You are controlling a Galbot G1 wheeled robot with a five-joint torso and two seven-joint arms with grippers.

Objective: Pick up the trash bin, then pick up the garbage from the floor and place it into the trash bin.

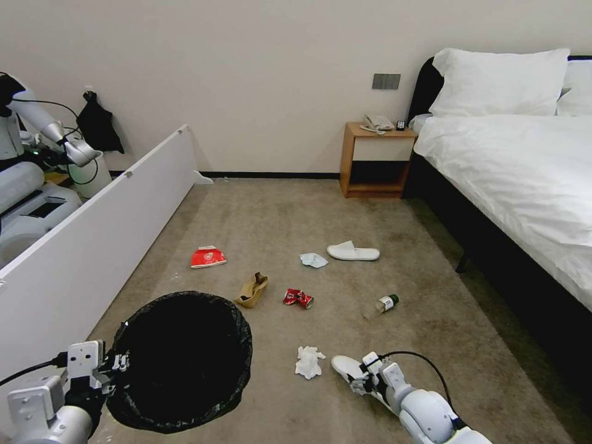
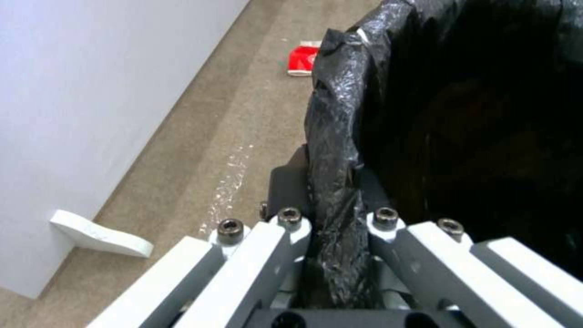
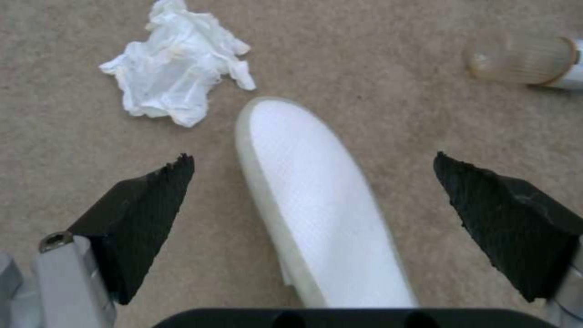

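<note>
Left claw (image 2: pixel 331 218) clamps the bin (image 1: pixel 185 361) rim; right claw (image 3: pixel 313 200), spread wide, straddles a slipper (image 3: pixel 322 209) on the carpet (image 1: pixel 370 209).

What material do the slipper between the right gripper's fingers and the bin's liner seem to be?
Slipper: apparently soft white fabric, matte, with a fine woven texture and a paler sole edge. Liner: thin black plastic film, glossy, crinkled, gripped at the rim.

Trash bin (image 1: pixel 182 361), black-lined, is held at 7 o'clock above the carpet (image 1: pixel 277 209). Litter is lying scattered: red-white packet (image 1: pixel 208 256) at 8, brown bag (image 1: pixel 252 290), crushed can (image 1: pixel 298 298), bottle (image 1: pixel 382 305) at 3, pale-blue tissue (image 1: pixel 313 259), far slipper (image 1: pixel 353 251), white tissue (image 1: pixel 308 361) and near slipper (image 3: pixel 316 200) at 5.
</note>
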